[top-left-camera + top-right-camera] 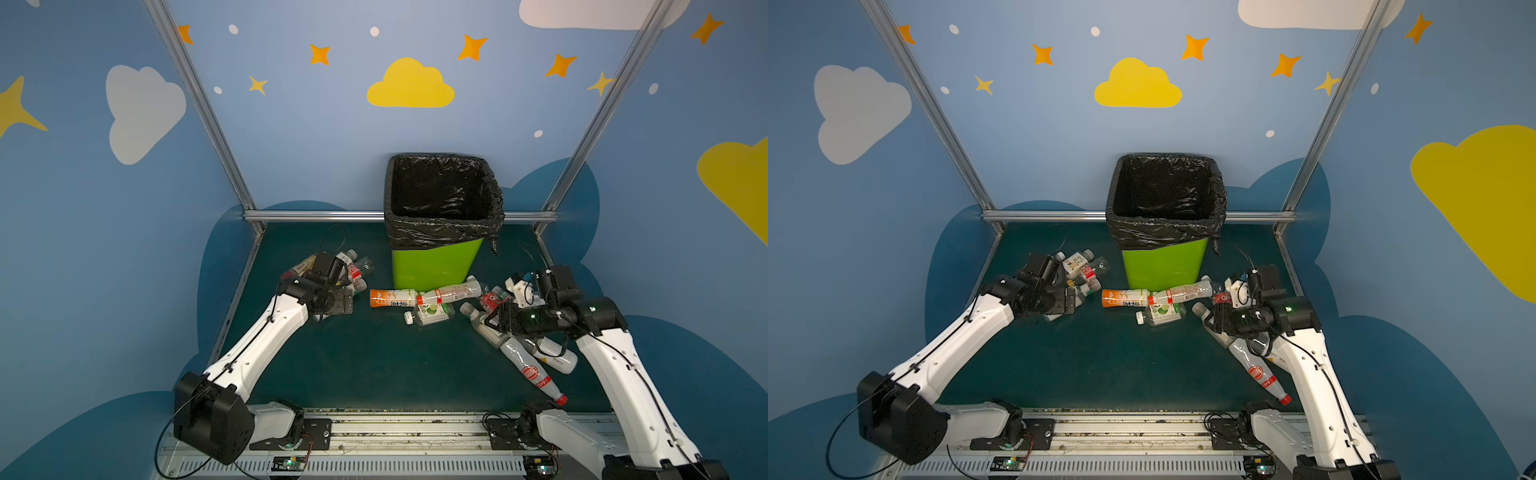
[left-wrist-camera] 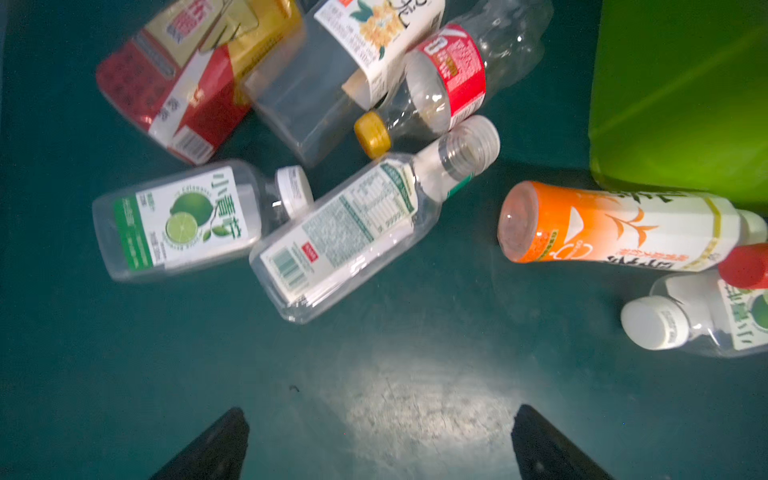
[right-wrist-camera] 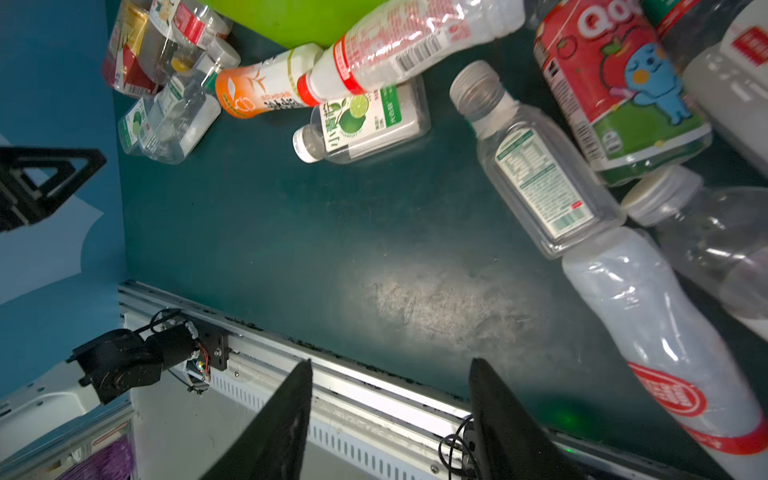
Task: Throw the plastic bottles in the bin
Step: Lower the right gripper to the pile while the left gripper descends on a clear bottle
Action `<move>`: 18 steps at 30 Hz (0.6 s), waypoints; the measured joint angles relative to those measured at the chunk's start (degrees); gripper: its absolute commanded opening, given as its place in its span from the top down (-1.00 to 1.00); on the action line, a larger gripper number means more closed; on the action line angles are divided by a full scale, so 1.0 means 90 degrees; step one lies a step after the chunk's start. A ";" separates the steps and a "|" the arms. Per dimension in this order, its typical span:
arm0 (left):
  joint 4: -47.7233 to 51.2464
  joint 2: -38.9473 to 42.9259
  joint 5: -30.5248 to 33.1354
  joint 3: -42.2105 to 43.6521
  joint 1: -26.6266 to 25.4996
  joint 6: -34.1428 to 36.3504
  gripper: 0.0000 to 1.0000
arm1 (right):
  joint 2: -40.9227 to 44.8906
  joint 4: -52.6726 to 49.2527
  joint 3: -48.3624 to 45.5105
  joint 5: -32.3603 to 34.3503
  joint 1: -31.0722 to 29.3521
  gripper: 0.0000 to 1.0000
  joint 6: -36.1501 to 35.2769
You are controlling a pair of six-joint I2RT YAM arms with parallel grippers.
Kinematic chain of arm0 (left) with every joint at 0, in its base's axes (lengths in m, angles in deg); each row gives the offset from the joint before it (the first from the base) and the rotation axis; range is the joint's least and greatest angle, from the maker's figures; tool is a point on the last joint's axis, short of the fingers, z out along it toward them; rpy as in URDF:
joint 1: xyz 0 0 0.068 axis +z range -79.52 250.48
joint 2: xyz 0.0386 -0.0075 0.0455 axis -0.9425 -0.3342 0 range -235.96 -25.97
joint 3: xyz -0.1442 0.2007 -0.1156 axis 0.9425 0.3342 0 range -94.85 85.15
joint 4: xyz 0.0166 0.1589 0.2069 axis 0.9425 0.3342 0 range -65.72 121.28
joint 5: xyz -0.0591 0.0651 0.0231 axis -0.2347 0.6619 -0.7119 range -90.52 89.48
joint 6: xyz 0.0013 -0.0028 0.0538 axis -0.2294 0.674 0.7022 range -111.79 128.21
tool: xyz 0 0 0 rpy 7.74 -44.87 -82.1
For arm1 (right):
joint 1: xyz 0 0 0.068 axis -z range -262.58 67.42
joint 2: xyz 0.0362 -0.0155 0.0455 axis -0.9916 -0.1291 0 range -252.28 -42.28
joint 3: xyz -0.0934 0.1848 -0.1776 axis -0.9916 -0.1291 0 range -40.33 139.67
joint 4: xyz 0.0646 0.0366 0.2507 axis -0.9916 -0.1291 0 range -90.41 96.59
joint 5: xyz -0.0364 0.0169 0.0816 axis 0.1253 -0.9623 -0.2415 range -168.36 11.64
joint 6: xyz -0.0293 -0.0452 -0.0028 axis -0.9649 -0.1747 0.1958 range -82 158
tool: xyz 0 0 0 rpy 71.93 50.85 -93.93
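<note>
Lying beyond the left fingers (spread wide): plastic bottles, untouched.

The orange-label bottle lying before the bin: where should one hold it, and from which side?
Probably the label's middle, jaws across the round body, coming from above. The orange-label bottle lies flat; the red-capped bottle crowds its cap end and the bin stands behind.

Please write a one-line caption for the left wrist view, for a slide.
Left hand, open and empty, over the dark mat, facing scattered plastic bottles near the green bin.
</note>
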 measured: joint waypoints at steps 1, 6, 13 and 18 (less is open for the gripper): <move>-0.0073 -0.0163 0.0027 -0.0041 0.0012 0.0155 -0.99 | 0.0114 0.0000 -0.0075 0.0029 -0.0134 -0.21 0.0100; -0.0476 -0.1049 0.0039 -0.0182 0.0138 0.1008 -1.00 | 0.0495 -0.0005 -0.0291 0.0248 -0.1195 -0.19 0.0670; -0.0559 -0.1948 -0.0498 -0.0731 0.0753 0.1763 -0.99 | 0.0304 0.0046 -0.0274 0.0843 -0.2579 -0.23 0.1309; -0.0430 -0.2516 -0.0753 -0.1270 0.1044 0.2174 -0.99 | -0.0121 0.0107 -0.0102 0.1219 -0.3169 -0.24 0.1574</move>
